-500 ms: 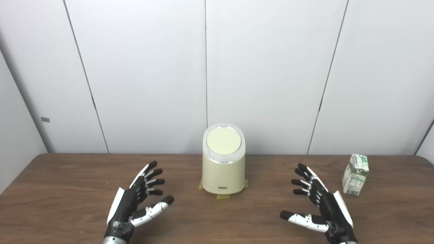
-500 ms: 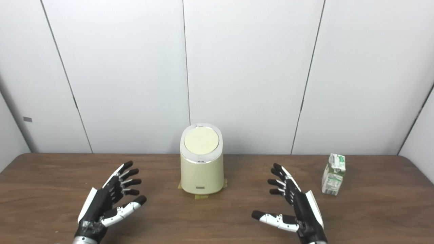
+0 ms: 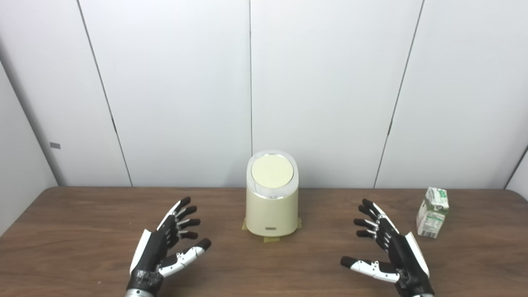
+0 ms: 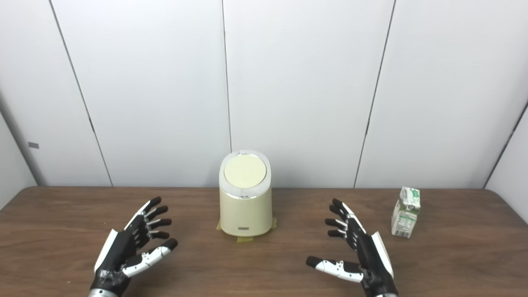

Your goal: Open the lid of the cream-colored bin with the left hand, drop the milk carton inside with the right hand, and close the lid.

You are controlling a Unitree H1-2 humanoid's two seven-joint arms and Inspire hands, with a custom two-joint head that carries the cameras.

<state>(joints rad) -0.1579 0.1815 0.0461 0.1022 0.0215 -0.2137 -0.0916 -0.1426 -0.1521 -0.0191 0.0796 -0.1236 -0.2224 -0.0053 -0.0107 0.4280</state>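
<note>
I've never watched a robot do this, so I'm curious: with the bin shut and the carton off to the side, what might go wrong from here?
1. The milk carton stands upright, small and narrow, near the table's right end; the open right hand could tip it over while grasping.
2. The cream-colored bin is light-looking, held only by tape at its base; the open left hand might shove it while lifting the closed lid.

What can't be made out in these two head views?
- Inside of the cream-colored bin: hidden by its closed lid, both views.
- Print on the milk carton: too small to read.
- Bin's front label: too small.
- Left robot hand and right robot hand: arms cut off by the bottom edge.
</note>
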